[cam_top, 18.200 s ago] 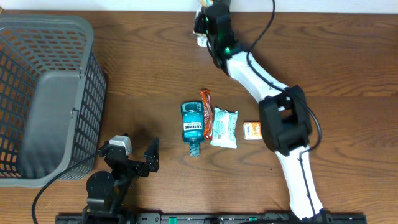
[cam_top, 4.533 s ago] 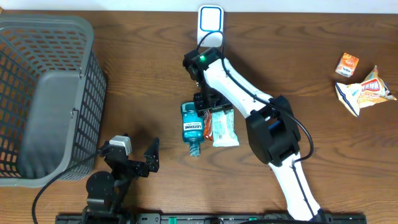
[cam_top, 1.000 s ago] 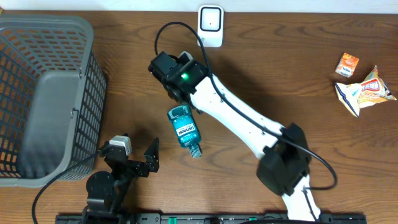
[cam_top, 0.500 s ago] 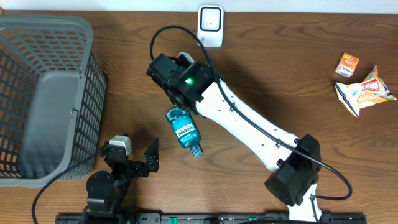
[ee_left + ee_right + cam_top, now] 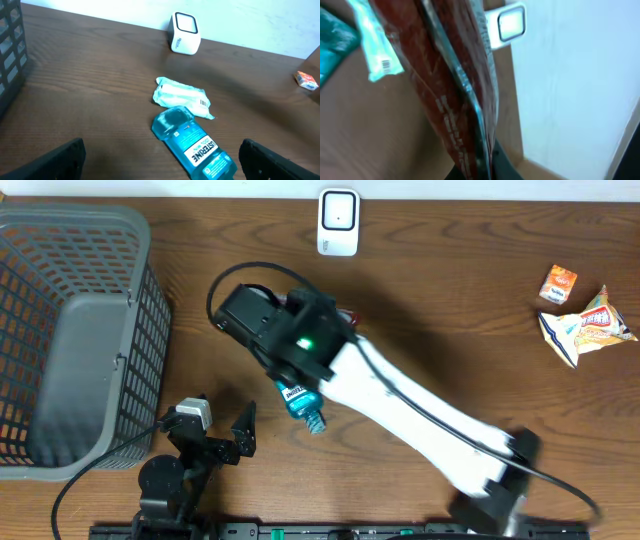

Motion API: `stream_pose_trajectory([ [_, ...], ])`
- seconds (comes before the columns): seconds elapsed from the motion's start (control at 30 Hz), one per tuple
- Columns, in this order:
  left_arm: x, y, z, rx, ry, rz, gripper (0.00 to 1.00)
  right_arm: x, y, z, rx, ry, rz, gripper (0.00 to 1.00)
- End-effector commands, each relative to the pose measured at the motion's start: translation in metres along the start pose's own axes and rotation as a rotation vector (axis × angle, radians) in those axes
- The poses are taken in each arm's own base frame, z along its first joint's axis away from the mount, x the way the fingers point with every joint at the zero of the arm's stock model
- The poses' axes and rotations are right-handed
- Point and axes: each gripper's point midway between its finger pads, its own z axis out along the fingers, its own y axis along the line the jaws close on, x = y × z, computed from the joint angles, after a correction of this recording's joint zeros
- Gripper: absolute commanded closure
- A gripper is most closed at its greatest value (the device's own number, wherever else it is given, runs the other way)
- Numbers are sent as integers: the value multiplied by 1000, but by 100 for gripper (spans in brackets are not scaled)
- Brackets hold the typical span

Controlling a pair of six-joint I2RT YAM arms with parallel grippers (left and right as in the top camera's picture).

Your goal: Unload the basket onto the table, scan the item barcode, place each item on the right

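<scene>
My right gripper point(image 5: 481, 167) is shut on a long red snack packet point(image 5: 451, 95), which hangs upright and fills the middle of the right wrist view. The white barcode scanner point(image 5: 511, 22) stands against the back wall beyond the packet's top; from overhead the scanner point(image 5: 338, 222) sits at the table's far edge. The right arm point(image 5: 330, 365) reaches across the middle of the table and hides its own gripper from above. My left gripper point(image 5: 222, 442) rests open near the front edge with nothing between its fingers point(image 5: 55, 159).
A blue mouthwash bottle point(image 5: 195, 150) lies just ahead of the left gripper, and a white-green wipes pack point(image 5: 182, 95) lies behind it. A grey basket point(image 5: 70, 330) fills the left side. A small orange box point(image 5: 559, 283) and a snack bag point(image 5: 590, 325) lie far right.
The right arm has swung left and toward the front with the packet, and now covers the back part of the mouthwash bottle from above. The left gripper has not moved.
</scene>
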Motion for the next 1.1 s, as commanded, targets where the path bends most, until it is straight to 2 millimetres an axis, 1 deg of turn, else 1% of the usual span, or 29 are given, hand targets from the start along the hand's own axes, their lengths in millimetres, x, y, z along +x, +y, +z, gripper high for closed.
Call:
stream_pose_trajectory([
  [0.0, 11, 2, 2, 2, 32, -10, 2, 9, -30, -73, -30, -221, -21, 99],
  [0.07, 11, 2, 2, 2, 32, -10, 2, 16, -34, -101, -58, -311, -25, 99],
  [0.1, 11, 2, 2, 2, 32, -10, 2, 21, -33, -120, -101, -387, -47, 99],
  [0.13, 11, 2, 2, 2, 32, -10, 2, 26, -27, -140, -156, -471, -88, 99],
  [0.17, 11, 2, 2, 2, 32, -10, 2, 31, -20, -155, -203, -537, -137, 99],
  [0.23, 11, 2, 2, 2, 32, -10, 2, 47, -1, -192, -299, -686, -272, 99],
  [0.33, 11, 2, 2, 2, 32, -10, 2, 84, 26, -237, -378, -870, -524, 99],
  [0.43, 11, 2, 2, 2, 32, -10, 2, 112, 39, -269, -370, -1017, -694, 99],
  [0.5, 11, 2, 2, 2, 32, -10, 2, 125, 40, -291, -337, -1115, -737, 99],
  [0.57, 11, 2, 2, 2, 32, -10, 2, 137, 39, -307, -288, -1187, -771, 99],
  [0.67, 11, 2, 2, 2, 32, -10, 2, 152, 39, -324, -231, -1262, -803, 99],
  [0.77, 11, 2, 2, 2, 32, -10, 2, 160, 40, -334, -213, -1305, -810, 99],
  [0.87, 11, 2, 2, 2, 32, -10, 2, 163, 41, -334, -221, -1299, -812, 99],
  [0.93, 11, 2, 2, 2, 32, -10, 2, 162, 42, -330, -227, -1282, -815, 99],
  [1.07, 11, 2, 2, 2, 32, -10, 2, 154, 41, -317, -234, -1225, -823, 99],
])
